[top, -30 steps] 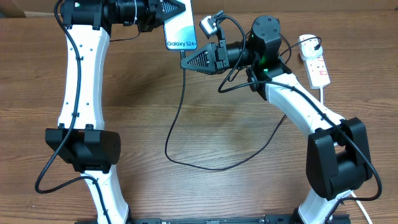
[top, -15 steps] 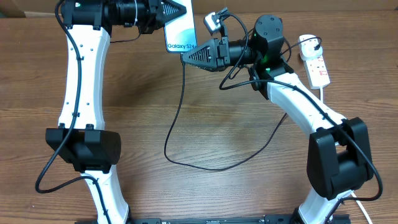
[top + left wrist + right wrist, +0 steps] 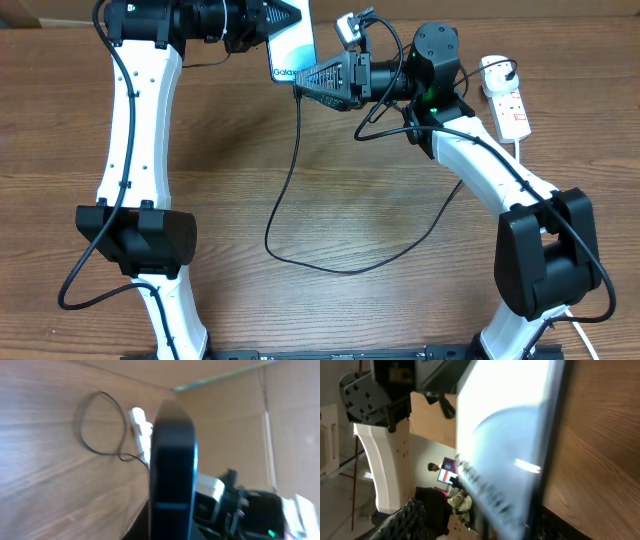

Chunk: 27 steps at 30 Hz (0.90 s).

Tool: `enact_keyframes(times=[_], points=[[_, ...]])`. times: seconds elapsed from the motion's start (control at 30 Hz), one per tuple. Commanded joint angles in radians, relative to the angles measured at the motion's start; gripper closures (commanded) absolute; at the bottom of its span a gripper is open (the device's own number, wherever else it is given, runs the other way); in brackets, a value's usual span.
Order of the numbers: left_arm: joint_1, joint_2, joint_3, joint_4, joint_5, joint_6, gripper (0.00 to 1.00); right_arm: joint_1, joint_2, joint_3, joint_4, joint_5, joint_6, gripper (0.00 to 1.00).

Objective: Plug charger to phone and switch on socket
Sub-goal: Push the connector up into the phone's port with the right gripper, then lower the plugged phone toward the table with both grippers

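I am holding the phone (image 3: 292, 52) up off the worktop (image 3: 200, 180) at its far edge. My left claw (image 3: 285, 20) is clamped on the phone's upper part, and the lit screen is facing the overhead camera. My right claw (image 3: 300, 86) is letting go of the plug end of the charger (image 3: 298, 130). The charger's black cable is hanging down from that claw and looping across the worktop toward the white adapter (image 3: 492, 68) at the far end of the power strip (image 3: 512, 110).

Over the last second I have been opening the right claw. It was sitting below and to the right of the phone, and now it is covering the end of the printed text at the phone's lower edge. In my right wrist view the phone is filling the frame.

The plug tip itself is hidden, so I cannot tell whether it is seated. I am judging that the strip's switch is yet to be pressed.
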Motion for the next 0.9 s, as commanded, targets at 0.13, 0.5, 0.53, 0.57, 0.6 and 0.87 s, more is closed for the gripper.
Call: enact_keyframes(times=[0.13, 0.5, 0.53, 0.57, 0.6, 0.87], points=[[0.007, -0.006, 0.008, 0.031, -0.161, 0.112, 0.96, -0.01, -0.019, 0.004, 0.057, -0.061, -0.005, 0.28], [0.007, 0.047, 0.008, 0.019, -0.126, 0.108, 0.96, -0.084, -0.019, 0.004, 0.02, -0.061, -0.004, 0.28], [0.007, 0.06, 0.008, 0.02, -0.121, 0.101, 0.96, -0.092, -0.019, 0.004, 0.016, -0.062, -0.004, 0.28], [0.007, 0.072, 0.008, 0.02, -0.108, 0.101, 0.96, -0.101, -0.019, 0.004, 0.012, -0.062, -0.004, 0.28], [0.006, 0.081, 0.008, 0.023, -0.098, 0.101, 0.96, -0.109, -0.019, 0.004, 0.005, -0.062, -0.004, 0.27], [-0.005, 0.183, 0.008, 0.047, -0.074, 0.078, 0.96, -0.161, -0.019, 0.004, -0.152, -0.039, -0.101, 0.2]])
